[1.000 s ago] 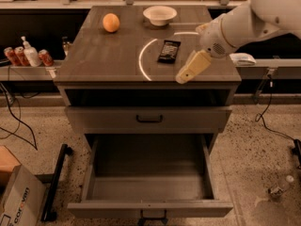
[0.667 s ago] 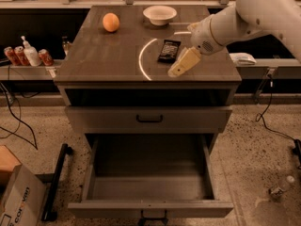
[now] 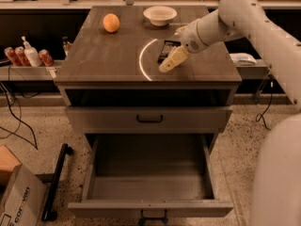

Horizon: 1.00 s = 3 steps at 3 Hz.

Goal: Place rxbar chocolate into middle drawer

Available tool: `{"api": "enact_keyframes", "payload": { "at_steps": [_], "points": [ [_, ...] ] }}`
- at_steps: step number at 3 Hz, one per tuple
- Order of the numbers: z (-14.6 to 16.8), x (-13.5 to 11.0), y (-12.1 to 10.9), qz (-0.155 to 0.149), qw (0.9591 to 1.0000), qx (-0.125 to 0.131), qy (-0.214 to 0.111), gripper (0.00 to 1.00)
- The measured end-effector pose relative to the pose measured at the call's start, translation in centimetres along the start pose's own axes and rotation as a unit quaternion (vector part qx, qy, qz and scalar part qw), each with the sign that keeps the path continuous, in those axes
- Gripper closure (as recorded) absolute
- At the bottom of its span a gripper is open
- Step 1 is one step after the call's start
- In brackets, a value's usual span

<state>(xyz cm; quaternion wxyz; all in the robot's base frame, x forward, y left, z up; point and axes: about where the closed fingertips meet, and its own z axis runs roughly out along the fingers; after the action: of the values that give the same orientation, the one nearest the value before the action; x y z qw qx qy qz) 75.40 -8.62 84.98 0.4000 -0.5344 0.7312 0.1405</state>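
Observation:
The rxbar chocolate (image 3: pixel 165 49) lies flat on the cabinet top, right of centre, a black wrapper partly covered by my gripper. My gripper (image 3: pixel 170 61) hangs just over the bar's near end, reaching in from the right on the white arm (image 3: pixel 235 13). Whether it touches the bar is unclear. The middle drawer (image 3: pixel 150 206) is pulled fully out below, its deep grey box holding nothing that I can see. The upper drawer front (image 3: pixel 149 118) with a black handle is shut.
An orange fruit (image 3: pixel 111 22) and a white bowl (image 3: pixel 160 15) sit at the back of the cabinet top (image 3: pixel 103 60). Cans and a bottle (image 3: pixel 28 55) stand on a left shelf. A cardboard box (image 3: pixel 16 201) lies on the floor at left.
My gripper has moved left and slightly back across the top, from right of the bar to over its near end. The bar and drawer have not moved.

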Motion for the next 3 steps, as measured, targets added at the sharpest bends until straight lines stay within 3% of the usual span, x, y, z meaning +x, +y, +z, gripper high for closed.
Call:
{"api": "enact_keyframes", "payload": {
  "at_steps": [2, 3],
  "points": [
    [3.2, 1.3, -2.6, 0.035, 0.9991, -0.018, -0.016, 0.00],
    [3.6, 1.8, -2.9, 0.046, 0.9982, -0.032, -0.023, 0.19]
  ]
}}
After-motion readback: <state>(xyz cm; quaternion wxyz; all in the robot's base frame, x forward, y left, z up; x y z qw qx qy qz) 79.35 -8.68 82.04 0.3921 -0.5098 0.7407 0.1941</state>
